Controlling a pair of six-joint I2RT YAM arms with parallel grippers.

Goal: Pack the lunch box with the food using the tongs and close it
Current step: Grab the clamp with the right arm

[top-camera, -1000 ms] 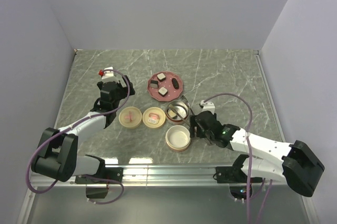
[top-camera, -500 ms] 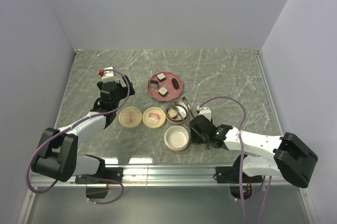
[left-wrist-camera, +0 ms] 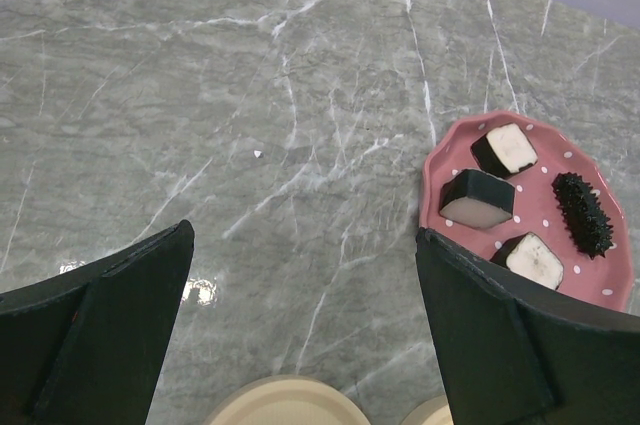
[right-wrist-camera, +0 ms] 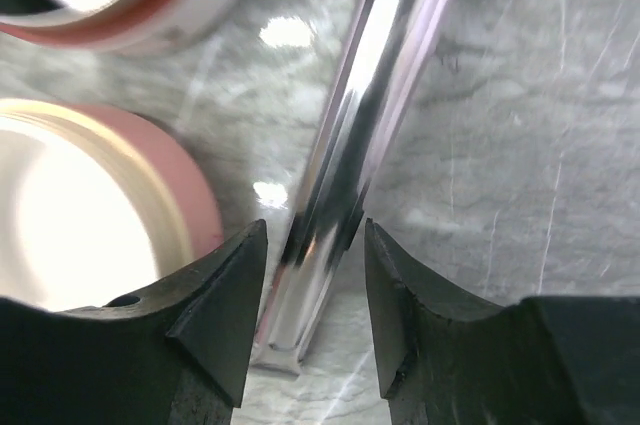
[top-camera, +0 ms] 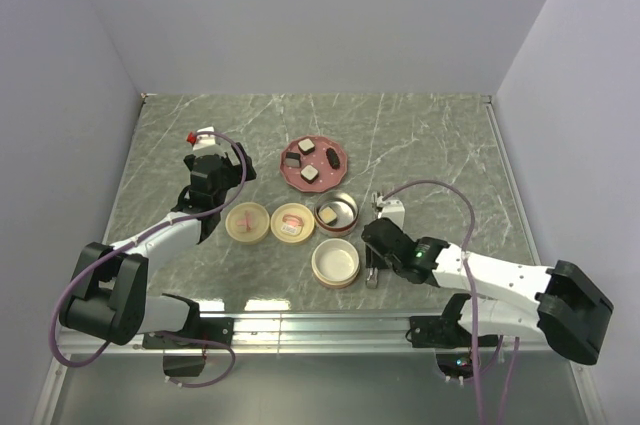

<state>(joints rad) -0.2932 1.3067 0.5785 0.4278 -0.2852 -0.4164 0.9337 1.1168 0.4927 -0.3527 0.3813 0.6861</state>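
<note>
While the overhead camera looks down, a grey-green bench (top-camera: 430, 145) veined with white runs back to plain lilac walls (top-camera: 300, 15) on three sides. A metal rail (top-camera: 300, 325) edges its near side. A pink plate (top-camera: 335, 173) of food (top-camera: 310, 174) sits mid-bench, and the tongs (top-camera: 371, 275) lie near the front, under the right arm.

From the left wrist, the left fingers (left-wrist-camera: 100, 335) stand wide apart and hold nothing. They hang over bare, glossy stone, with the plate to their right carrying three black-and-white blocks.

From the right wrist, the right fingers (right-wrist-camera: 200, 345) straddle the silvery tongs, close on each side. Whether they press them I cannot tell. A cream bowl (right-wrist-camera: 60, 205) sits just left.
</note>
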